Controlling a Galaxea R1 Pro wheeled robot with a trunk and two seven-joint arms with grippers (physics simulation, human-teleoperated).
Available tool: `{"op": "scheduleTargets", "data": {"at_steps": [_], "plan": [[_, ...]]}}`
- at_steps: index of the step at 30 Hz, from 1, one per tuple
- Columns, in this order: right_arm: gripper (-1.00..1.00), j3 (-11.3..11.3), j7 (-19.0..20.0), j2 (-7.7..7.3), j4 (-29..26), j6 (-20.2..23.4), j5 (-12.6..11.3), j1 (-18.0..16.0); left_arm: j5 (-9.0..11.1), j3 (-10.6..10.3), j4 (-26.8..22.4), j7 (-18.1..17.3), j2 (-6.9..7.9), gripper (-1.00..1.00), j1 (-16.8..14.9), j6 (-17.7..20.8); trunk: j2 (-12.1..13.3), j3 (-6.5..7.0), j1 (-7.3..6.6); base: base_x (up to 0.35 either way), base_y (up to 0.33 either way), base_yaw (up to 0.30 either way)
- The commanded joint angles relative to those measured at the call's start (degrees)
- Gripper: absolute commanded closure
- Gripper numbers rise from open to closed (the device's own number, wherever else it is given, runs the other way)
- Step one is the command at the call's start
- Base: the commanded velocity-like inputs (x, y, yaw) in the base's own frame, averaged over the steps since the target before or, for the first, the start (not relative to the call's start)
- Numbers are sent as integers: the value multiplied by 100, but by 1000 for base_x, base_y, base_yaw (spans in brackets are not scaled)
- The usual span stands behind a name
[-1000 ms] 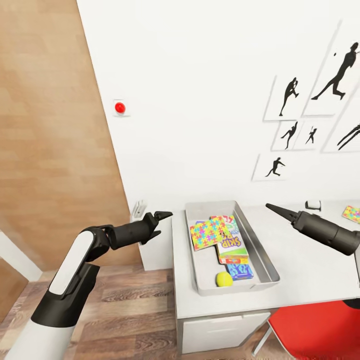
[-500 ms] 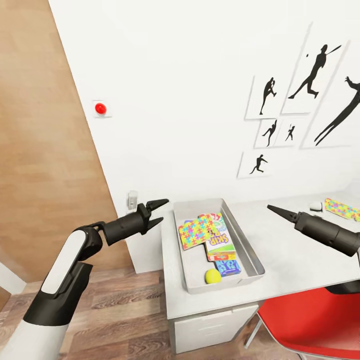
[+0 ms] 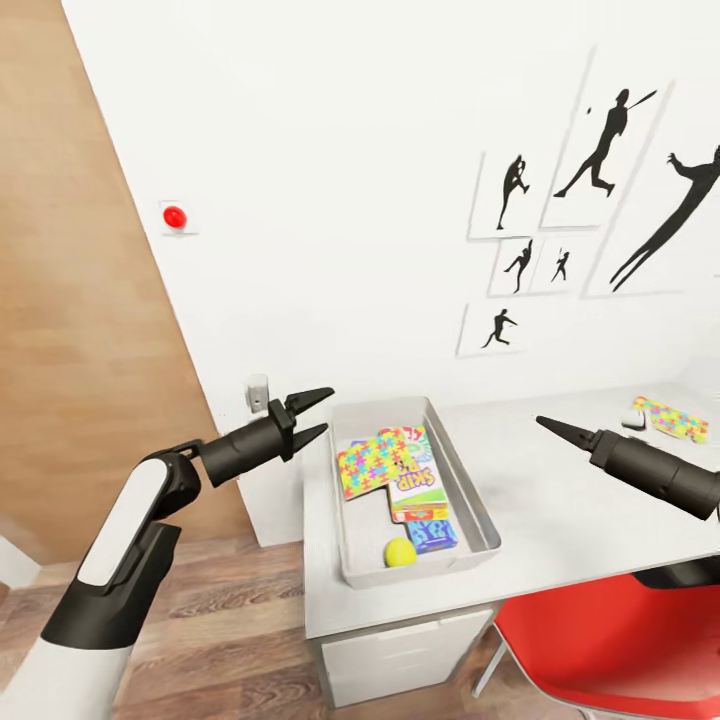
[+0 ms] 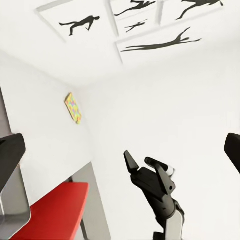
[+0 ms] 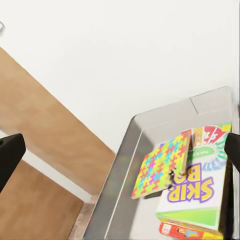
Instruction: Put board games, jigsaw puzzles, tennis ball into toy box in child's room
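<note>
Left gripper (image 3: 313, 413) open, empty beside the toy box (image 3: 470, 495) — right gripper (image 3: 553, 428) open, empty.

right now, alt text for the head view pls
A grey toy box on a pale table holds a jigsaw puzzle, Skip-Bo game, blue game and tennis ball. Both grippers, left gripper open, hover beside it.
</note>
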Motion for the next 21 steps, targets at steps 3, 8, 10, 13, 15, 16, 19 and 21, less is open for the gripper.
{"op": "scheduleTargets", "data": {"at_steps": [3, 8, 10, 13, 15, 16, 19, 21], "plan": [[-100, -6, 30, 3, 2, 21, 22, -7, 29, -17, -6, 87, -5, -100, -20, 7, -13, -12, 4, 0, -293, 0], [-100, -10, 10, -4, 2, 28, 22, -7, 5, -164, -6, 309, -45, -100, -52, 1, -13, -12, 4, 0, -312, -56], [-100, -11, 10, -4, 2, 29, 22, -7, 5, -167, -6, 313, -46, -100, -53, 0, -13, -12, 4, 0, -316, -57], [-100, -11, 11, -5, 2, 29, 22, -7, 4, -176, -6, 321, -48, -100, -54, -2, -13, -12, 4, 0, -318, -147], [-100, -11, 10, -7, 2, 29, 22, -7, 4, -178, -6, 320, -49, -100, -53, -3, -13, -12, 4, 0, -319, -203], [-100, -12, 8, -6, 2, 30, 22, -7, 2, -179, -6, 320, -49, -100, -53, -3, -13, -12, 4, 0, -319, -224], [-100, -10, 7, -9, 2, 30, 22, -7, -1, -181, -6, 320, -51, -100, -52, -5, -13, -12, 4, 0, -319, -243], [-100, -10, 8, -10, 2, 30, 22, -7, -2, -181, -4, 320, -51, -100, -51, -7, -13, -12, 4, 7, -317, -256]]}}
